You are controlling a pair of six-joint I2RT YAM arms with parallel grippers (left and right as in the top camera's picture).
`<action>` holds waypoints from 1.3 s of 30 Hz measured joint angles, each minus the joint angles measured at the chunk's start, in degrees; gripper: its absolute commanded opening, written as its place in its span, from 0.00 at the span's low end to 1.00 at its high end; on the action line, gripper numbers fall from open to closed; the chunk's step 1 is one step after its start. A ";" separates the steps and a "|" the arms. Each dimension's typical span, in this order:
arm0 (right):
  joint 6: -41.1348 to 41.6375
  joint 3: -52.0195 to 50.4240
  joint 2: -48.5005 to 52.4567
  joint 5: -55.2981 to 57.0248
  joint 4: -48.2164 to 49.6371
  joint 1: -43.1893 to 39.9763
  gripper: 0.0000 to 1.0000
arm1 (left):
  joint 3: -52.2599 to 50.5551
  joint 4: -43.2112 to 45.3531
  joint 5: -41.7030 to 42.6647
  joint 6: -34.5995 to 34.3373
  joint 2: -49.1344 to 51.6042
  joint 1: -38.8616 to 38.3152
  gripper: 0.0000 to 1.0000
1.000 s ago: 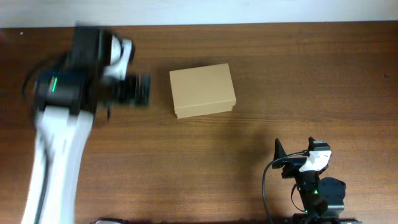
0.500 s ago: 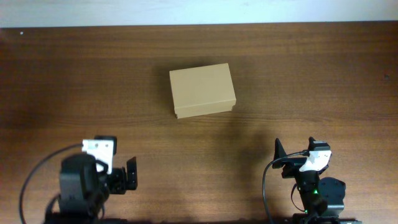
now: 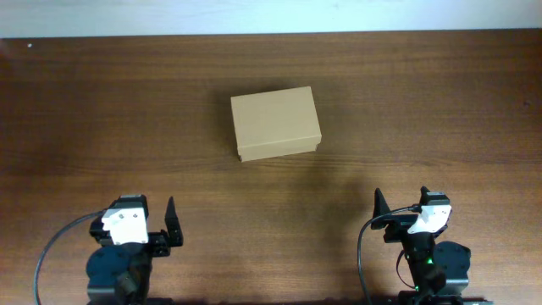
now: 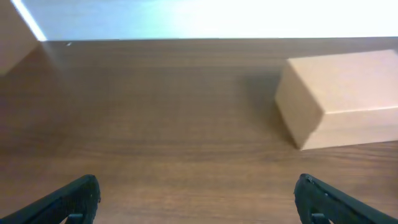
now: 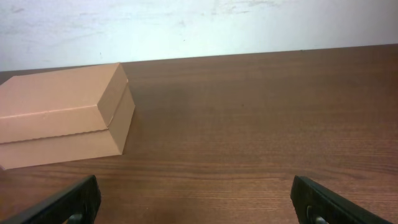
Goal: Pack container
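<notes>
Closed container (image 3: 276,123) far centre on worktop (image 3: 423,102): probably light, stiff cardboard, dentable; grip across side walls. Left end effector (image 4: 196,202), right end effector (image 5: 194,200) near, wide, empty.

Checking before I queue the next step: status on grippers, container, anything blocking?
Left gripper open, empty. Right gripper open, empty. Container lid shut, clear of both grippers. No obstruction visible.

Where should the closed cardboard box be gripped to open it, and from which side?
Probably the lid's front lip on the cardboard box, approached from the near side: the seam shows along that face, so the hinge likely sits opposite.
</notes>
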 measured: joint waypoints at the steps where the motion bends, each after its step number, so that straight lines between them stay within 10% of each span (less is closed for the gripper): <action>1: -0.02 0.00 0.00 0.00 -0.02 0.00 0.99 | -1.60 0.20 -0.37 0.00 -0.76 0.02 1.00; 15: -0.04 0.00 0.00 0.00 -0.02 0.00 0.99 | -20.41 18.67 -1.57 0.02 -11.13 0.07 0.99; 39: -0.04 0.00 0.00 0.00 -0.02 0.00 0.99 | -20.72 18.58 -1.66 0.02 -11.30 0.07 1.00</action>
